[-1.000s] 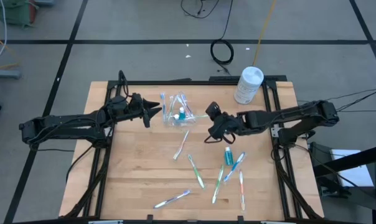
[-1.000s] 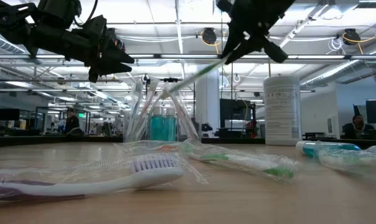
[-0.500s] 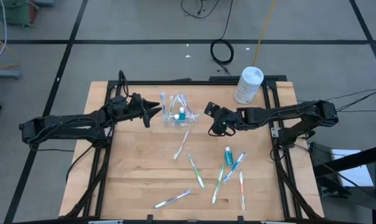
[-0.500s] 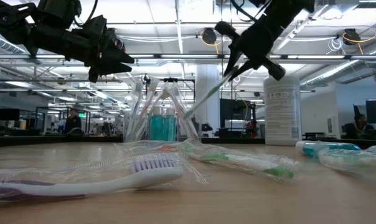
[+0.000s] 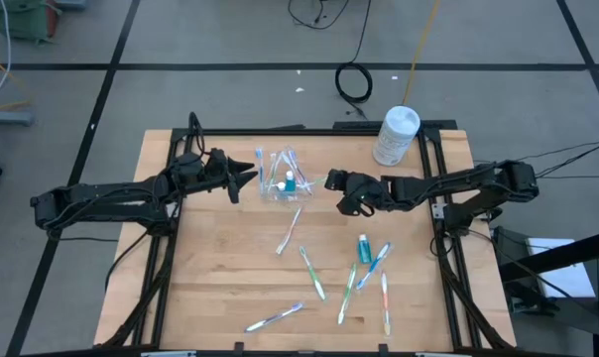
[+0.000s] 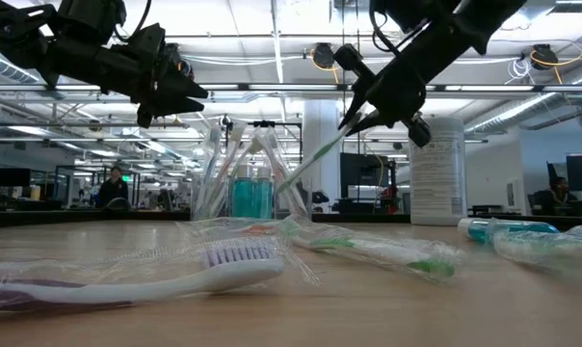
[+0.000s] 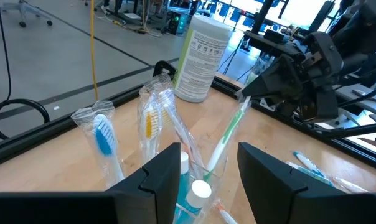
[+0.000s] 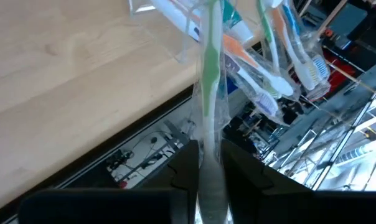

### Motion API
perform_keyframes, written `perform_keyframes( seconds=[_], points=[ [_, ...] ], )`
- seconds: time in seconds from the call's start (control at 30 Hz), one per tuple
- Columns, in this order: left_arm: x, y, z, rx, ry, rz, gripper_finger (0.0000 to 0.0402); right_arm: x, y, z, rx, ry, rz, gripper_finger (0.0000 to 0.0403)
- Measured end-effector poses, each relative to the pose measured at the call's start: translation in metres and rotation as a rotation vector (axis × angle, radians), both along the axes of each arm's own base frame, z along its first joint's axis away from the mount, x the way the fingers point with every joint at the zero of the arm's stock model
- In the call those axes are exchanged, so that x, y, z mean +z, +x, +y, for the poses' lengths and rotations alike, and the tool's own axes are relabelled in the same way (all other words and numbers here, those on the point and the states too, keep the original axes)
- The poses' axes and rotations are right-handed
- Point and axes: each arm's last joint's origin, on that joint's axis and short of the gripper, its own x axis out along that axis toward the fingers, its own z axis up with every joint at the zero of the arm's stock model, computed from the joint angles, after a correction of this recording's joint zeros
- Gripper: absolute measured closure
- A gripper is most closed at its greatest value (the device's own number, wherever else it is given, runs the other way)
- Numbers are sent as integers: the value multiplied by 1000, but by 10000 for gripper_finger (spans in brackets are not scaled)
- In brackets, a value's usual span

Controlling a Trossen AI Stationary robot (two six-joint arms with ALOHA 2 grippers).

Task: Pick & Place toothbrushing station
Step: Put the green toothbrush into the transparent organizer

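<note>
The clear plastic cup stands upright on the wooden table at the far middle, with several wrapped toothbrushes and small blue-green bottles standing in it. My right gripper is just right of the cup, above the table, shut on a wrapped green toothbrush. The toothbrush slants down, and its lower end is in the cup's mouth. My left gripper is open and hovers just left of the cup, its fingers apart and pointing toward it. My right gripper pinches the green toothbrush at its upper end between its two fingers, over the clear wrapper. The fingers come slanting down from the table's right and lie along the toothbrush. The toothbrush hangs tilted below them, its lower end inside the cup.
A large white canister stands at the far right corner. Several wrapped toothbrushes and a small blue-green bottle lie loose on the near half of the table. One lies just near of the cup.
My right gripper has moved down and a little toward the cup with the green toothbrush. The toothbrush's lower end, which was above the cup's rim, has sunk into the cup among the others, and the toothbrush slants more steeply.
</note>
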Motion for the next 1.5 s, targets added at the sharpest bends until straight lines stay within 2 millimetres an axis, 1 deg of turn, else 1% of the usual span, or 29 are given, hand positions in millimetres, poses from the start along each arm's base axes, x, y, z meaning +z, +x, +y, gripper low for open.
perform_keyframes(
  seconds=[0.1, 0.23, 0.37, 0.43, 0.5, 0.67, 0.73, 0.9, 1.0, 1.1, 1.17, 1.33, 1.43, 1.5],
  points=[
    [0, 0, 0, 0, 0, 0, 236, -1, 0, -2, -7, -3, -40, 336],
    [0, 0, 0, 0, 0, 0, 236, 2, 2, -2, -5, -9, -152, 318],
    [0, 0, 0, 0, 0, 0, 236, 6, 6, 0, 78, 39, -250, 303],
    [0, 0, 0, 0, 0, 0, 236, 9, 7, 1, 95, 119, -331, 296],
    [0, 0, 0, 0, 0, 0, 236, 11, 8, 0, 92, 238, -416, 291],
    [0, 0, 0, 0, 0, 0, 236, 6, 14, -11, 9, 650, -636, 287],
    [0, 0, 0, 0, -1, 1, 236, 2, 18, -17, 29, 711, -669, 287],
    [0, 0, 0, 0, 0, 1, 236, -16, 26, -30, 56, 605, -597, 287],
    [0, 0, 0, 0, 0, 1, 236, -22, 28, -34, 43, 602, -585, 287],
    [0, 0, 0, 0, -1, 1, 236, -23, 31, -35, 28, 650, -655, 286],
    [0, 0, 0, 0, -1, 1, 236, -23, 34, -36, 38, 652, -694, 286],
    [0, 0, 0, 0, 0, 1, 236, -22, 42, -36, 150, 632, -804, 286],
    [0, 0, 0, 0, 0, 1, 236, -24, 49, -40, 124, 678, -838, 282],
    [0, 0, 0, 0, 0, 1, 236, -28, 50, -43, 93, 716, -839, 273]
  ],
)
